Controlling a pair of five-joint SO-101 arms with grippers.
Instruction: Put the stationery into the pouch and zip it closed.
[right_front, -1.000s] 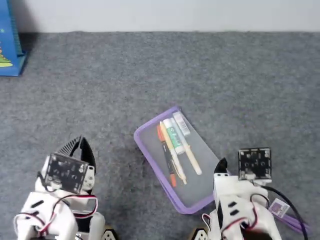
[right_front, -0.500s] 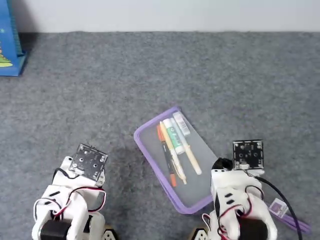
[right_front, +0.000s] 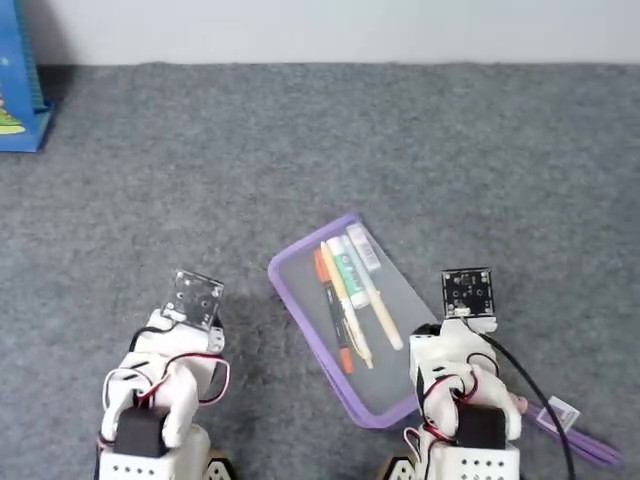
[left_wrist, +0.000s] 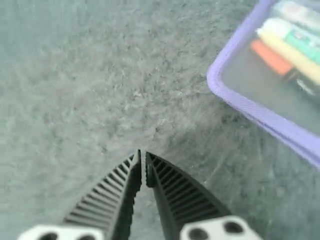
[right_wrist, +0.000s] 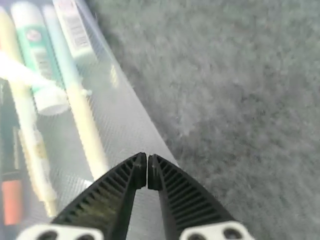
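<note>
A clear pouch with a purple rim lies slanted on the grey carpet between the two arms. Inside it lie several pens and markers: an orange one, a yellow one, a green-and-white one and a cream one. My left gripper is shut with nothing in it, over bare carpet a short way from the pouch's purple corner. My right gripper is shut and empty, right above the pouch's clear side near its edge, beside the cream pen. In the high view the left wrist covers its fingers, while the right fingers partly show.
A blue box stands at the far left against the white wall. A purple strip with a white tag lies by the right arm's base. Open carpet stretches behind and to both sides of the pouch.
Both arms have swung: the left wrist has moved down and toward the pouch, its fingers now hidden under it in the high view. The right wrist has shifted toward the pouch's near edge.
</note>
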